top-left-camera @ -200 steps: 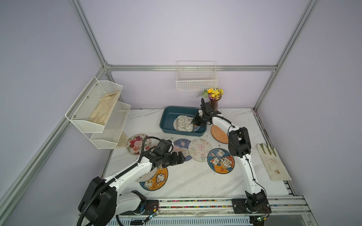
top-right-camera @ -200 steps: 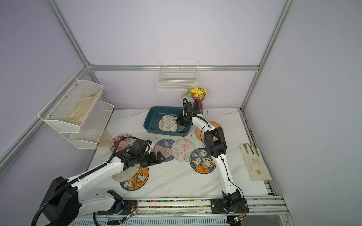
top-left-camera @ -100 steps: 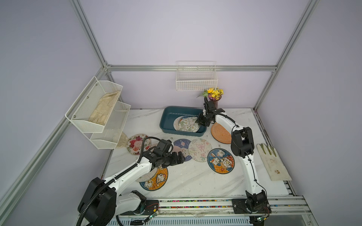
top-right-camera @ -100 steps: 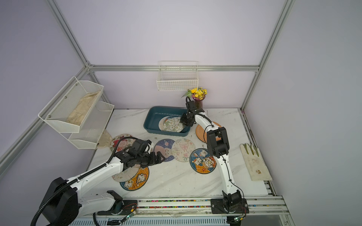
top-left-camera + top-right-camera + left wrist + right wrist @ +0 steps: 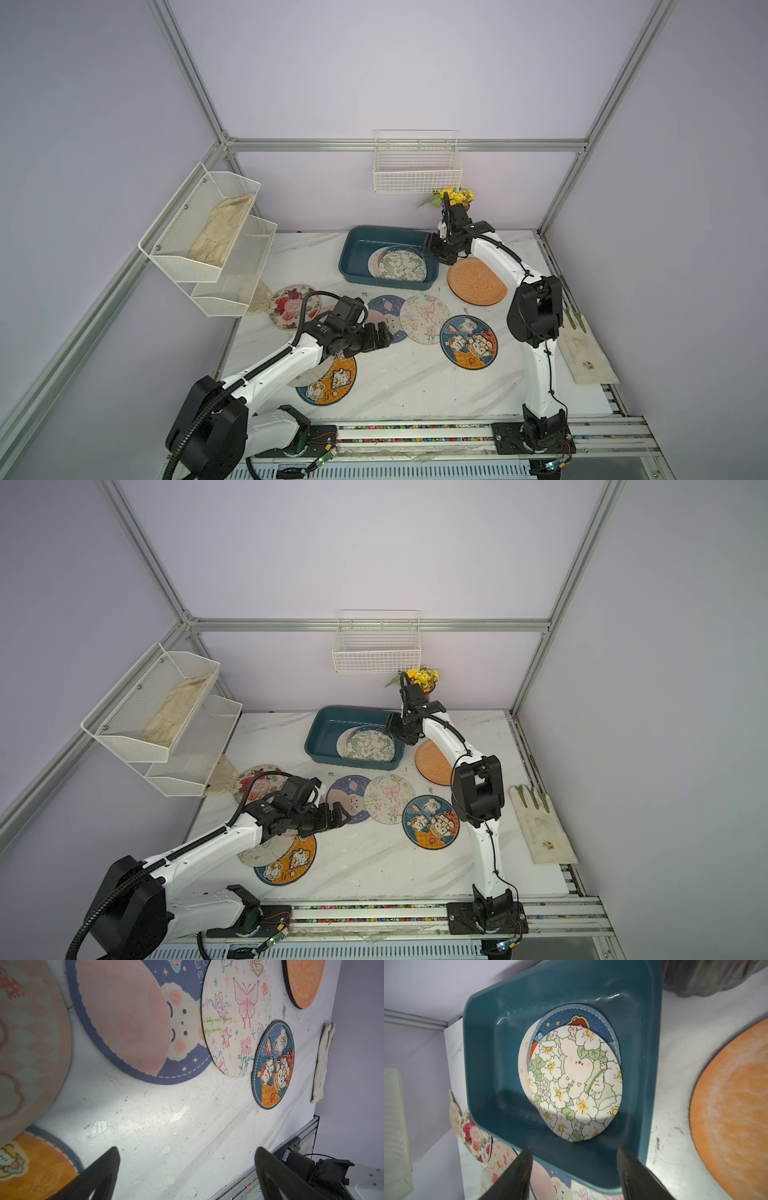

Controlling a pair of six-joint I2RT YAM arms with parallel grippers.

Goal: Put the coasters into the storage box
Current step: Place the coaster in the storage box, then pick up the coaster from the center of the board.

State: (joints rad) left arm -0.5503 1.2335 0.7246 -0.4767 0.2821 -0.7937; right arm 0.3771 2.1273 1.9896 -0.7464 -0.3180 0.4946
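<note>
The dark teal shallow rectangular plastic storage box (image 5: 358, 251) sits at 12 o'clock on the white marble tabletop (image 5: 415, 382). Toward its 3 o'clock end three round coasters lie stacked and offset: a white-flower bunny coaster (image 5: 575, 1084) on top, a blue stitched-edge coaster (image 5: 581, 1015) beneath, and a cream coaster (image 5: 522, 1064) lowest.

The right gripper (image 5: 574, 1148) hangs over the box's 3 o'clock end, fingers spread and empty. I cannot tell whether it touches the rim.

A plain orange round coaster (image 5: 477, 281) lies just beside the box at its 4 o'clock. At the box's 6 o'clock a purple-blue pink-bunny coaster (image 5: 388, 309), a cream butterfly coaster (image 5: 424, 318) and a blue-and-orange cartoon bear coaster (image 5: 468, 341) overlap at their edges. A rose-printed coaster (image 5: 286, 309) lies at 8 o'clock.

The left gripper (image 5: 187, 1149) is spread wide and holds nothing, over marble by the pink-bunny coaster's 6 o'clock edge.
</note>
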